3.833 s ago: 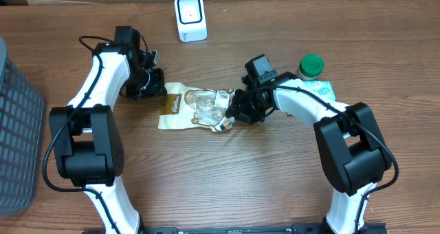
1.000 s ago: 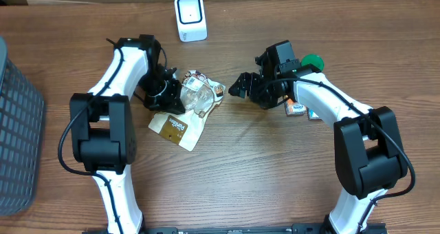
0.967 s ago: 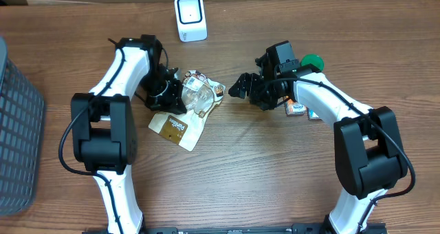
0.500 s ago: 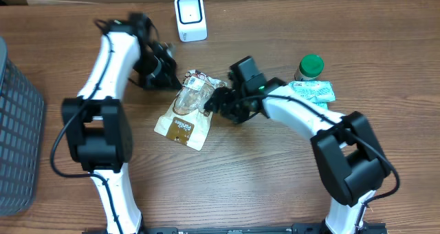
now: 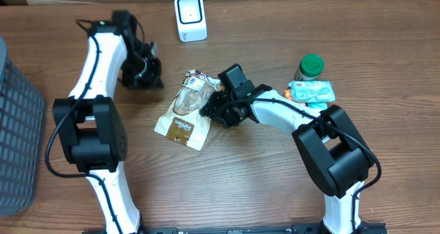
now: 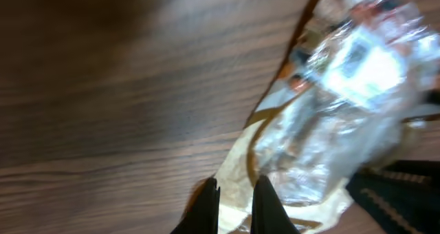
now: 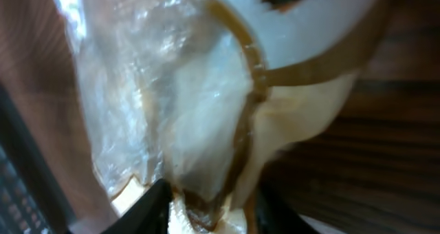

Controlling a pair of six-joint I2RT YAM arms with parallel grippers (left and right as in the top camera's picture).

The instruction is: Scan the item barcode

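Note:
The item, a crinkly clear and tan snack bag, lies flat on the table below the white barcode scanner. A small printed label shows near the bag's top end. My right gripper reaches in from the right, and its jaws are closing around the bag's right edge. In the right wrist view the bag fills the gap of the right gripper. My left gripper hovers up and left of the bag, shut and empty. In the left wrist view the bag lies beyond the left gripper.
A green-capped bottle and a teal packet sit at the right, behind my right arm. A dark mesh basket stands at the table's left edge.
My left gripper stayed shut and rose a little. My right arm swung left onto the bag and its jaws opened wider round the edge. The bag settled flat.

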